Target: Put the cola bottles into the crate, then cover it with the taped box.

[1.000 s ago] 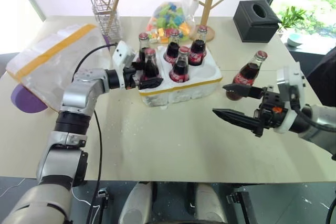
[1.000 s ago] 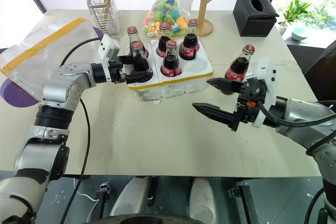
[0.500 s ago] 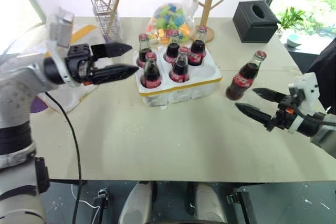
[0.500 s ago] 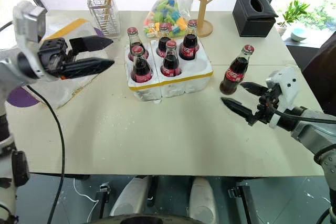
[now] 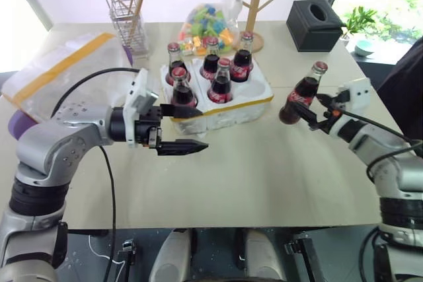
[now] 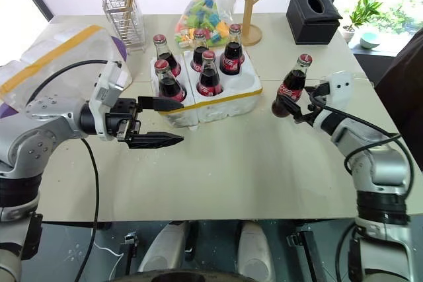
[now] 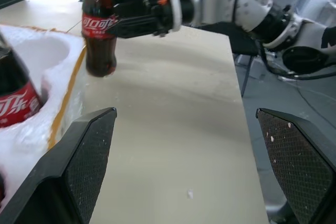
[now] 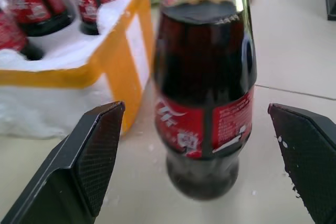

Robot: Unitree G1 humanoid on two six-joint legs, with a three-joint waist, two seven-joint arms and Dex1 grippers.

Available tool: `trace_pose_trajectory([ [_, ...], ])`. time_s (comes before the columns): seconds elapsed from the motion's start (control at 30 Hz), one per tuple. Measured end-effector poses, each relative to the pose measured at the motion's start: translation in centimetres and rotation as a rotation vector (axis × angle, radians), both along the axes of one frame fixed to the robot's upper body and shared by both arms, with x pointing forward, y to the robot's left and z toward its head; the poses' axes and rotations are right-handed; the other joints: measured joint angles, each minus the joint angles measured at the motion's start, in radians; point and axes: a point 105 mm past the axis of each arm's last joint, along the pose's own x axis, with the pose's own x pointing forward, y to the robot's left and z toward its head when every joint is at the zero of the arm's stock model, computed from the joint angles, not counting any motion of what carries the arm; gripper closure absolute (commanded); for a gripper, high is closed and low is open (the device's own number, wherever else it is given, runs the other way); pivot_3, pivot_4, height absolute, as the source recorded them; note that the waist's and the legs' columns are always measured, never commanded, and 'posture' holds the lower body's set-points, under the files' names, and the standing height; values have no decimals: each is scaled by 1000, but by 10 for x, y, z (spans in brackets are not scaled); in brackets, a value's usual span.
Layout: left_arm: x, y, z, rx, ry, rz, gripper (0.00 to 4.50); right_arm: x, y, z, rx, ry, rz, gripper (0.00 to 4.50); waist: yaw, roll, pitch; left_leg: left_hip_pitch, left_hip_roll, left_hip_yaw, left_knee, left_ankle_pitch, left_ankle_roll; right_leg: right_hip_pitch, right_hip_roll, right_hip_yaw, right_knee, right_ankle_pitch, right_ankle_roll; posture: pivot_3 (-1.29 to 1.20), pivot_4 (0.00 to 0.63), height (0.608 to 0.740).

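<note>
Five cola bottles [image 5: 219, 82] stand in the crate [image 5: 254, 100] in the middle of the bench [image 5: 264, 176]. One well at the crate's right front is bare. The sixth cola bottle [image 5: 302, 94] stands on the bench just to the right of the crate. The right tool [image 5: 316, 111] is wide open with a finger on each side of this bottle; it may be touching the glass, but that is hard to see. The left tool [image 5: 184, 128] is wide open too and holds nothing, hanging over the bench in front of the crate. The taped box [image 5: 59, 74] lies at the far left.
</note>
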Motion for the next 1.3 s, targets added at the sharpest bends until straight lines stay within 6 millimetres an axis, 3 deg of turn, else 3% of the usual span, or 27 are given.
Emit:
trace_pose_trajectory([
  [0.13,1,0,1,0,-6,6,52,14,-2,-6,15,9,-20,0,-7,0,0,0,0,0,0,0,0,-1,1,0,1,1,2,0,150,740],
  [0.2,1,0,1,0,-7,10,0,17,-2,-7,8,4,-22,528,-7,0,0,0,0,0,0,0,0,-1,1,0,1,2,3,0,150,740],
  [0.3,3,1,1,1,-10,25,0,17,2,-6,4,-14,-1,1782,-6,0,0,0,0,0,0,0,0,-1,1,1,1,2,3,0,150,740],
  [0.53,5,9,-1,-7,-6,76,0,14,9,4,14,-49,37,1798,-8,1,1,0,0,1,-1,0,0,-3,2,2,1,2,4,0,150,740],
  [0.7,8,17,1,-28,-9,131,0,17,28,45,43,-148,116,1798,-21,3,2,0,0,2,-2,0,0,-4,2,4,2,2,4,0,150,740],
  [0.83,11,28,1,-36,-10,190,0,16,57,98,64,-266,234,1798,-31,3,2,1,0,2,-5,0,0,-5,3,5,3,2,4,0,150,740],
  [0.93,13,28,3,-43,-19,204,0,14,88,119,67,-318,342,1798,-29,3,2,3,1,3,-8,0,0,-5,3,5,3,2,4,0,150,740],
  [1.07,13,25,6,-57,-30,193,0,16,118,102,57,-262,435,1798,-25,3,2,3,0,3,-9,0,0,-5,3,5,2,2,4,0,150,740],
  [1.3,13,19,13,-67,-60,169,0,37,120,53,-89,-112,383,1798,-28,3,2,3,0,4,-9,1,-1,-6,3,6,2,2,4,0,150,740],
])
